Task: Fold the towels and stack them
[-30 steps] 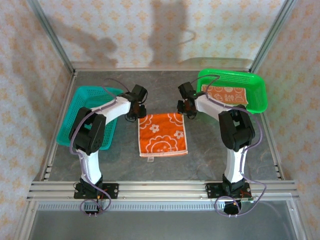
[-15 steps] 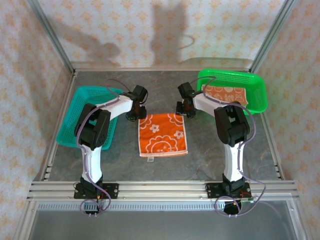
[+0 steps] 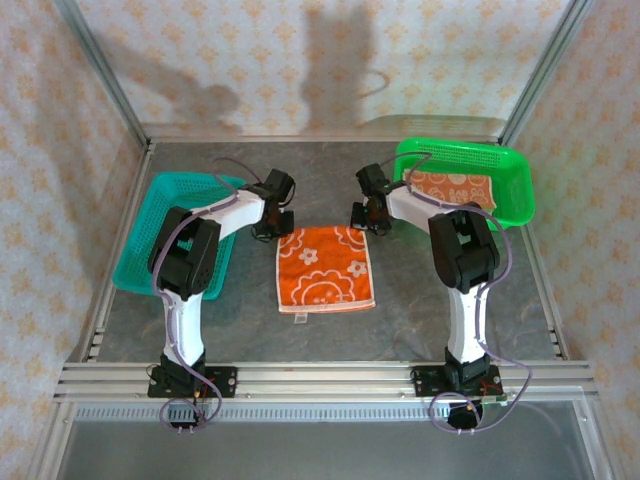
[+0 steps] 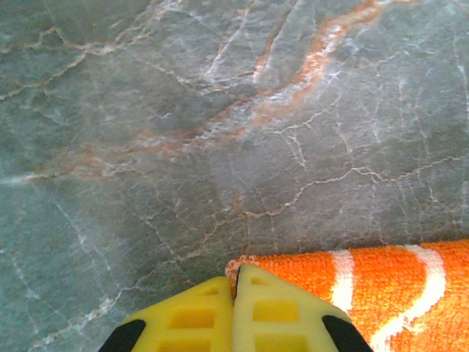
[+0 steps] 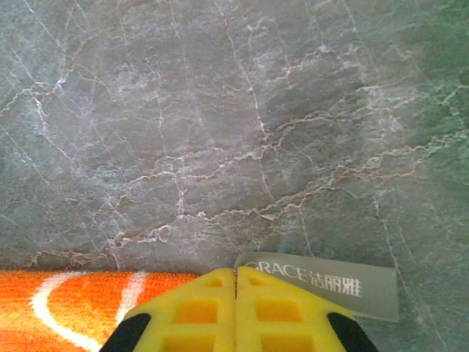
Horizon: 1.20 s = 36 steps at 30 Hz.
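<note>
Pinching far corners of orange towel [image 3: 325, 268] with left gripper [image 4: 234, 273] and right gripper [image 5: 235, 273], both newly clamped shut, bare table [image 3: 420, 300] beyond.

Two orange towels with white patterns are in sight: the spread towel [image 3: 325, 268] and the basketed towel [image 3: 452, 189]. The mesh baskets also number two, one teal basket [image 3: 150, 230] and one green basket [image 3: 515, 185], and there is a single grey label [image 5: 322, 282] printed GRACE. Two robot arms, the left arm [image 3: 190, 260] and the right arm [image 3: 462, 250], carry one yellow-fingered gripper each, the left gripper [image 4: 234, 273] and the right gripper [image 5: 236, 274].
</note>
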Each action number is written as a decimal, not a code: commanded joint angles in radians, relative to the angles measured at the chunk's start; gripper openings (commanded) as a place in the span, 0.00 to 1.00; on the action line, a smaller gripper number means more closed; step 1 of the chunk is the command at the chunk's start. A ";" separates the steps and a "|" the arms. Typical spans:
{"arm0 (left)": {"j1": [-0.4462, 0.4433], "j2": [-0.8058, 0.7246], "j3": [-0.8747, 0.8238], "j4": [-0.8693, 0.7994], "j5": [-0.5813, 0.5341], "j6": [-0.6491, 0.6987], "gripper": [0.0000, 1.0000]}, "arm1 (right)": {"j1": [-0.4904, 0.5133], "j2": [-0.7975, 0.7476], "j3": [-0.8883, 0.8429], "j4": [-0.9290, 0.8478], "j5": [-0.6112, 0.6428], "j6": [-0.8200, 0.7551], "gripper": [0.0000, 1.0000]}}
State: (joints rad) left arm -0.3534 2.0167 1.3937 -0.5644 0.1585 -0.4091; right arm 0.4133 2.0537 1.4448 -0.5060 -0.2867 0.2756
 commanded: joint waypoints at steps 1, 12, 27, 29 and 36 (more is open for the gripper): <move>0.001 -0.035 -0.031 -0.006 0.013 0.015 0.00 | -0.002 -0.076 -0.032 0.011 0.011 -0.009 0.00; -0.005 -0.294 -0.187 0.101 0.034 0.013 0.00 | 0.000 -0.298 -0.168 0.085 -0.030 -0.013 0.00; -0.176 -0.591 -0.543 0.325 -0.158 -0.041 0.00 | 0.042 -0.535 -0.463 0.226 0.007 -0.025 0.00; -0.199 -0.651 -0.619 0.374 -0.177 -0.065 0.00 | 0.067 -0.586 -0.528 0.250 0.040 -0.009 0.00; -0.346 -0.841 -0.784 0.409 -0.241 -0.169 0.56 | 0.146 -0.812 -0.687 0.217 0.124 0.054 0.55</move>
State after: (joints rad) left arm -0.6643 1.2232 0.6411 -0.1970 -0.0120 -0.5053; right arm 0.5457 1.3087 0.7731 -0.2794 -0.2382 0.2939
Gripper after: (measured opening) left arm 0.480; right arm 0.495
